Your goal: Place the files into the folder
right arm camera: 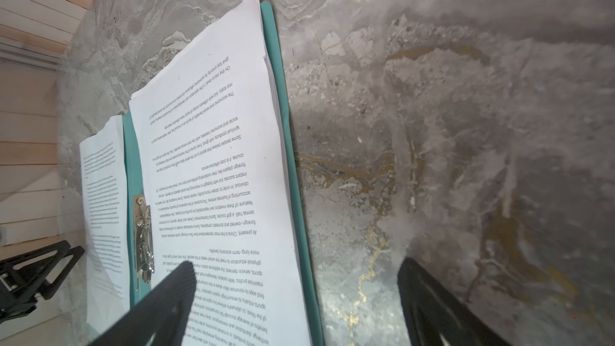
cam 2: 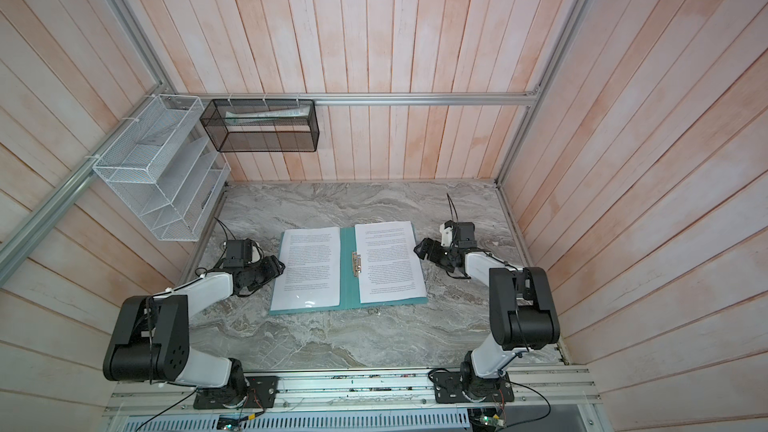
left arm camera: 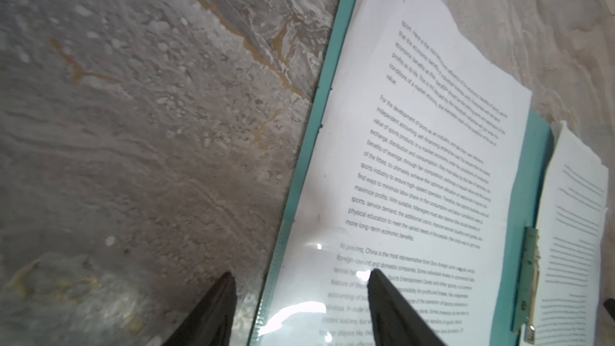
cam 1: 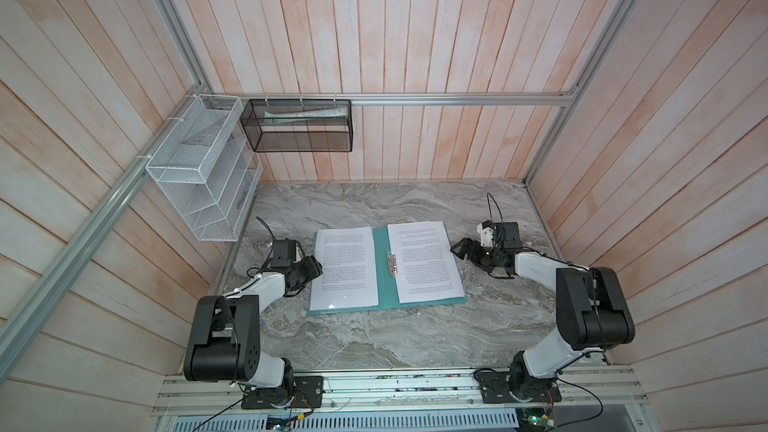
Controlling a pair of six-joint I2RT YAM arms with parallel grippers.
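The teal folder [cam 1: 384,284] [cam 2: 348,284] lies open and flat on the marble table in both top views. Its metal clip [cam 1: 391,263] [left arm camera: 529,277] [right arm camera: 143,237] sits by the spine. The files rest on both covers: one printed sheet [cam 1: 345,268] [left arm camera: 416,161] under a glossy clear pocket on the left, a small stack [cam 1: 424,263] [right arm camera: 216,161] on the right. My left gripper [cam 1: 318,263] [left arm camera: 301,274] is open astride the folder's left edge. My right gripper [cam 1: 455,249] [right arm camera: 298,261] is open astride the right edge, one finger over the stack.
A white wire rack [cam 1: 199,168] and a black mesh basket [cam 1: 299,126] holding rolled paper hang on the back left walls above the table. Wooden walls close in on three sides. An aluminium rail [cam 1: 395,386] with both arm bases runs along the front.
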